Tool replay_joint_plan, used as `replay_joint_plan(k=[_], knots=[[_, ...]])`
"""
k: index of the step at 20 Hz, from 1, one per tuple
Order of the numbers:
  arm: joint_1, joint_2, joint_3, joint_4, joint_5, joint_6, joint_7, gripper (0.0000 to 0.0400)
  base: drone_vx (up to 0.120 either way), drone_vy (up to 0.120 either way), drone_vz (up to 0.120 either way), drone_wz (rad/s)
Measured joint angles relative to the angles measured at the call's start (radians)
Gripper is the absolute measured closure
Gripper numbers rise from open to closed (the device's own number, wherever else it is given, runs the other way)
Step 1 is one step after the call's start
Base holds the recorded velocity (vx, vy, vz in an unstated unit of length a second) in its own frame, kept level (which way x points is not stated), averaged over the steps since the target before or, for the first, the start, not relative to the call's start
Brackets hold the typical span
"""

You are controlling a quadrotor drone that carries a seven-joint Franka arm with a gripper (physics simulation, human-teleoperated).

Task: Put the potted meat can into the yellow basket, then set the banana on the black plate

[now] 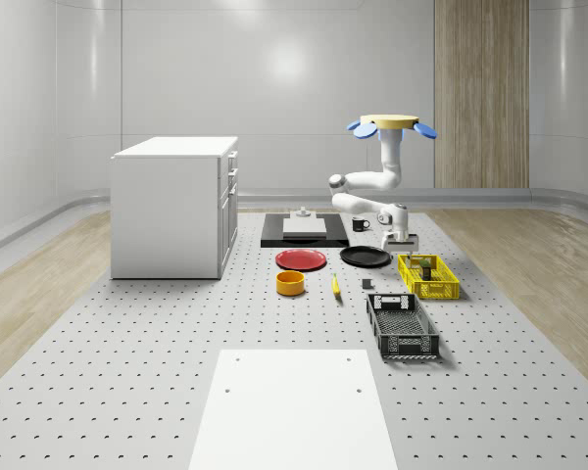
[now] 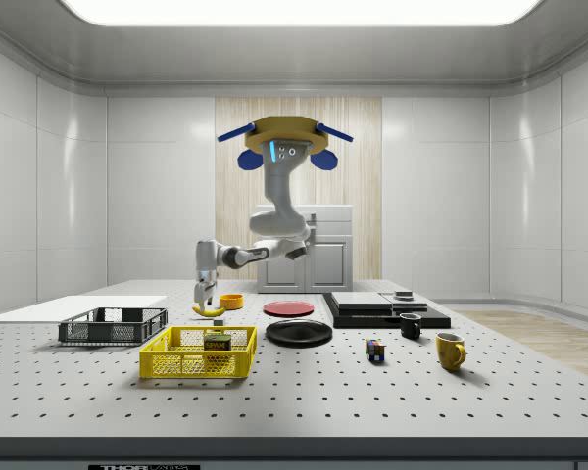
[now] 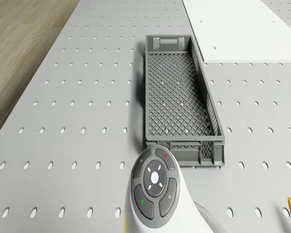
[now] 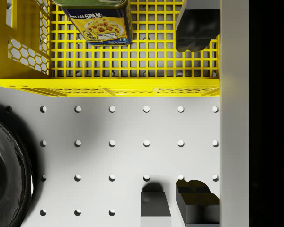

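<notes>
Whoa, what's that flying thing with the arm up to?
It's a drone hovering over a table, with an arm hanging below it. Its claw hangs just above the yellow basket, where the potted meat can already sits. The claw holds nothing. The banana lies on the table, not yet on the black plate.

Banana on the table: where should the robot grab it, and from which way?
Probably by the middle, coming straight down from above, with the jaws across its thin width. The banana lies flat on the table, long and narrow. Nothing rests on it, and there is bare table between it and the orange bowl, so the jaws should fit on both sides.
</notes>
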Motion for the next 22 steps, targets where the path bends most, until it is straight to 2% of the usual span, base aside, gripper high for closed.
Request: replay_joint_plan(k=[7, 17, 22], knots=[[0.002, 0.003, -0.001, 0.0, -0.002, -0.003, -0.002, 0.0, 0.0, -0.12, 0.0, 0.0], [0.005, 0.008, -0.002, -0.001, -0.004, -0.007, -0.004, 0.0, 0.0, -0.12, -0.076, 0.0], [0.006, 0.01, -0.002, -0.001, -0.005, -0.009, -0.005, 0.0, 0.0, -0.12, 0.0, 0.0]])
